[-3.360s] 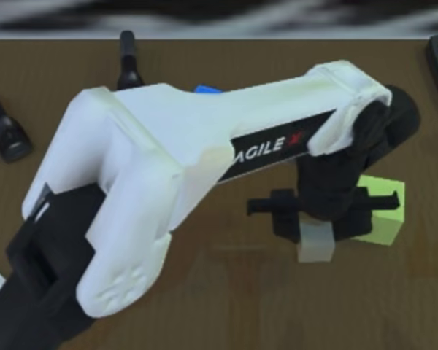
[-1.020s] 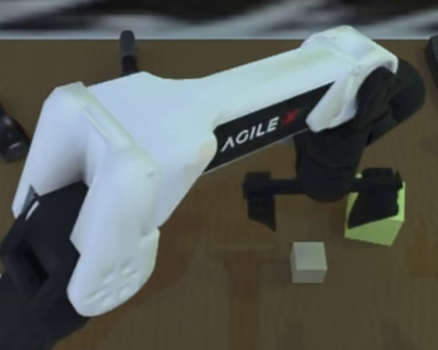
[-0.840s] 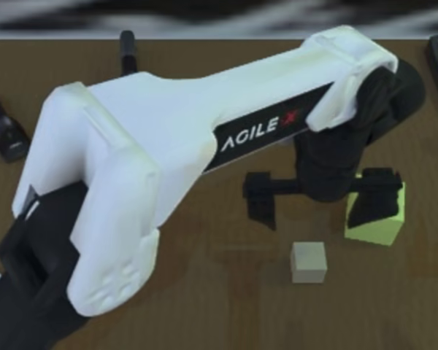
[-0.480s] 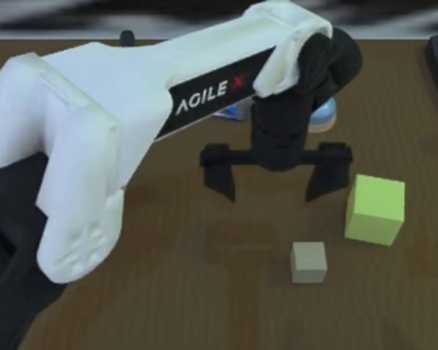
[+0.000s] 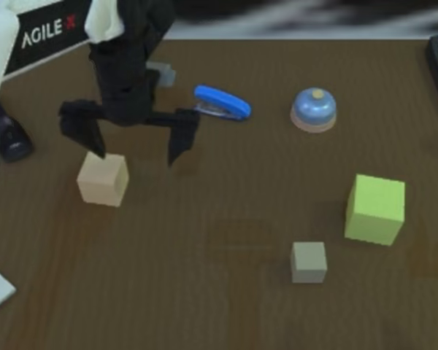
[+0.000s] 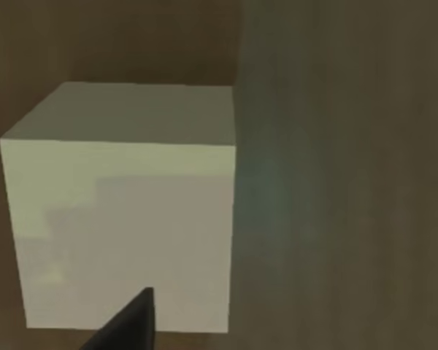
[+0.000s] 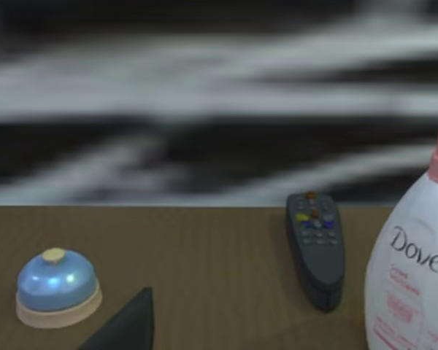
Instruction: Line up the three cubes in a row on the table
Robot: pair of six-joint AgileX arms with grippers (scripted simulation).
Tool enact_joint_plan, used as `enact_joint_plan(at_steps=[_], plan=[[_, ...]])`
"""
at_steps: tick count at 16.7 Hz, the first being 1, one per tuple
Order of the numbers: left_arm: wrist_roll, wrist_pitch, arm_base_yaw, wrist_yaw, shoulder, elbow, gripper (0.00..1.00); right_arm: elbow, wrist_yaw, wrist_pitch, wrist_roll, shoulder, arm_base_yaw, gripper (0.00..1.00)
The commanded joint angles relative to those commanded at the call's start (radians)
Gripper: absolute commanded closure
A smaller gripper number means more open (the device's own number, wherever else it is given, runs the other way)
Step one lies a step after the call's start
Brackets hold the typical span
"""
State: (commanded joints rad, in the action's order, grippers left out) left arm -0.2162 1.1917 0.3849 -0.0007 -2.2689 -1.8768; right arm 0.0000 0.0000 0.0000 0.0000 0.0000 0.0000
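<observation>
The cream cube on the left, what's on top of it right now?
Nothing rests on the pale cream cube. The left arm's black claw hangs open above it, one fingertip overlapping its far edge in the top view; contact cannot be judged.

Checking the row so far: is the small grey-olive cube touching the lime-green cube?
Apart. The top view shows a strip of bare table between the grey-olive cube and the lime-green cube.

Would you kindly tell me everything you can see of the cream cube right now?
The cream cube is a plain, matte, pale yellow solid with crisp edges and no markings. It sits flat and upright on the brown wooden table, at the top view's left, far from the other two cubes. The left pincer hangs open just above and beside it, one finger near its far edge; contact cannot be told.
</observation>
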Motion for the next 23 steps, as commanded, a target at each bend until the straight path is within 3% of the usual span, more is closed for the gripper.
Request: enact_joint_plan(at_steps=[3,5,11,19,23], plan=[[0.125,-0.033,-0.113,0.003,0.043,0.067,0.00,0.000,0.000,0.000,0.000,0.000,0.000,0.00],[0.155,-0.043,-0.143,0.004,0.056,0.086,0.00,0.000,0.000,0.000,0.000,0.000,0.000,0.00],[0.155,-0.058,-0.142,0.003,0.047,0.094,0.00,0.000,0.000,0.000,0.000,0.000,0.000,0.00],[0.159,-0.313,-0.145,0.005,-0.052,0.246,0.00,0.000,0.000,0.000,0.000,0.000,0.000,0.00],[0.159,-0.336,-0.145,0.005,-0.062,0.261,0.00,0.000,0.000,0.000,0.000,0.000,0.000,0.00]])
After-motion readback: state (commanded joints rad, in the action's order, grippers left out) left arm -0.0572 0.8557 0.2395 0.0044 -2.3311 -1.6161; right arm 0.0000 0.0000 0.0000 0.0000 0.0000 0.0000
